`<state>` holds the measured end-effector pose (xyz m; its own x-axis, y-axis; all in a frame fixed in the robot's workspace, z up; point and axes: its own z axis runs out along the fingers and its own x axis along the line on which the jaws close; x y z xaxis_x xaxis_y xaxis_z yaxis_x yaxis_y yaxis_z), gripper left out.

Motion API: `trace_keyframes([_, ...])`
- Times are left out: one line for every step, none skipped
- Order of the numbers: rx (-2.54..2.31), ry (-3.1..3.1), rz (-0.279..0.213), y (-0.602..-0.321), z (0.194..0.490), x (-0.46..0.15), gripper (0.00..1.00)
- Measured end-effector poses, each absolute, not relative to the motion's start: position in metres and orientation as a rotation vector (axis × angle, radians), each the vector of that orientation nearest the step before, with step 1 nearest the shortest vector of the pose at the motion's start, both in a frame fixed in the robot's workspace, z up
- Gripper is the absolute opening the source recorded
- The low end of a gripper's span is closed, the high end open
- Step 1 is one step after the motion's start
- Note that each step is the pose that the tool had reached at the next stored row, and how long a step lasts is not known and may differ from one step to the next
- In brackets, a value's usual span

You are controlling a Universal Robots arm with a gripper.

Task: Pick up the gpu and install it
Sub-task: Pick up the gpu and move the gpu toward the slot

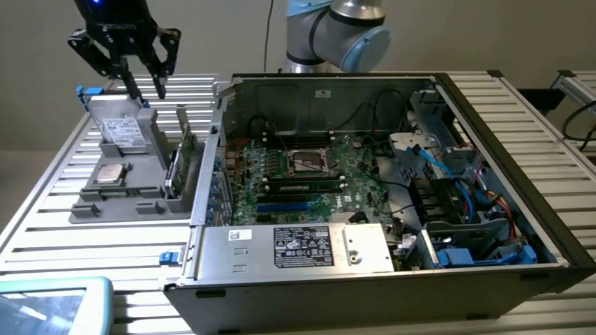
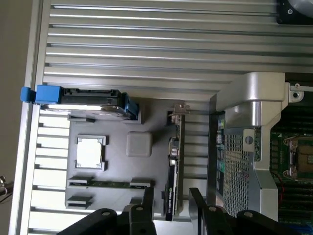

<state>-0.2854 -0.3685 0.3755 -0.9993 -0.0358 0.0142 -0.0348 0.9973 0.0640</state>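
Black fingers [image 2: 147, 205] of the hand [image 1: 147, 88] sit closest to the wrist cam, spread apart w/ nothing clamped btwn them. The hand hangs high over the far end of a grey tray [image 1: 119, 204] at the exterior view's left, clear of everything below it. From the wrist cam the gpu [image 2: 172, 166] lines up w/ the gap btwn the fingers, but no contact.

The gpu stands on its long edge in a slot on the tray's side closest to the PC case [image 1: 507, 132], silver bracket toward the far end. It's still in the tray, not in the case.

Other tray contents:
- Silver drive [image 2: 80, 100] w/ blue end pieces at the far end, roughly under the hand.
- Square silver CPU chip [image 2: 90, 152] mid-tray, just beside a plain grey square pad [image 2: 139, 144].
- Thin RAM stick [image 2: 107, 184] standing on its long edge in a slot toward the near end.

The tray rests on the slatted aluminium table [image 1: 56, 230]. The case lies open on the table at the exterior view's right, just beside the tray. Inside it are a green mobo [image 1: 279, 183] w/ an open CPU socket [image 1: 308, 162], a labelled PSU [image 1: 303, 248] at the near side, and blue and red cables at the far right. The robot arm's joint [image 1: 336, 31] shows behind the case. A teal-edged device [image 1: 51, 303] sits at the near-left corner.
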Motion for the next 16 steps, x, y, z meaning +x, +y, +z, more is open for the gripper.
trace_keyframes([0.053, -3.125, -0.086, -0.369, 0.375, -0.286, 0.42])
trace_keyframes([0.05, -3.126, -0.072, -0.369, 0.375, -0.287, 0.48])
trace_keyframes([0.046, -3.127, -0.056, -0.369, 0.374, -0.288, 0.48])
trace_keyframes([0.042, -3.128, -0.04, -0.369, 0.374, -0.288, 0.48])
trace_keyframes([0.038, -3.13, -0.023, -0.369, 0.374, -0.288, 0.48])
trace_keyframes([0.034, -3.132, -0.012, -0.369, 0.373, -0.289, 0.48])
trace_keyframes([0.032, -3.134, -0.005, -0.369, 0.373, -0.289, 0.48])
trace_keyframes([0.03, -3.137, -0.004, -0.369, 0.372, -0.289, 0.48])
trace_keyframes([0.027, -3.14, -0.004, -0.369, 0.371, -0.289, 0.48])
trace_keyframes([0.024, -3.142, -0.004, -0.369, 0.369, -0.289, 0.48])
trace_keyframes([0.02, -3.143, -0.004, -0.369, 0.367, -0.289, 0.48])
trace_keyframes([0.016, -3.144, -0.004, -0.369, 0.366, -0.289, 0.48])
trace_keyframes([0.012, -3.144, -0.004, -0.369, 0.364, -0.289, 0.48])
trace_keyframes([0.009, -3.144, -0.004, -0.369, 0.362, -0.289, 0.48])
trace_keyframes([0.005, -3.145, -0.004, -0.369, 0.36, -0.289, 0.48])
trace_keyframes([0.001, -3.145, -0.004, -0.369, 0.358, -0.289, 0.48])
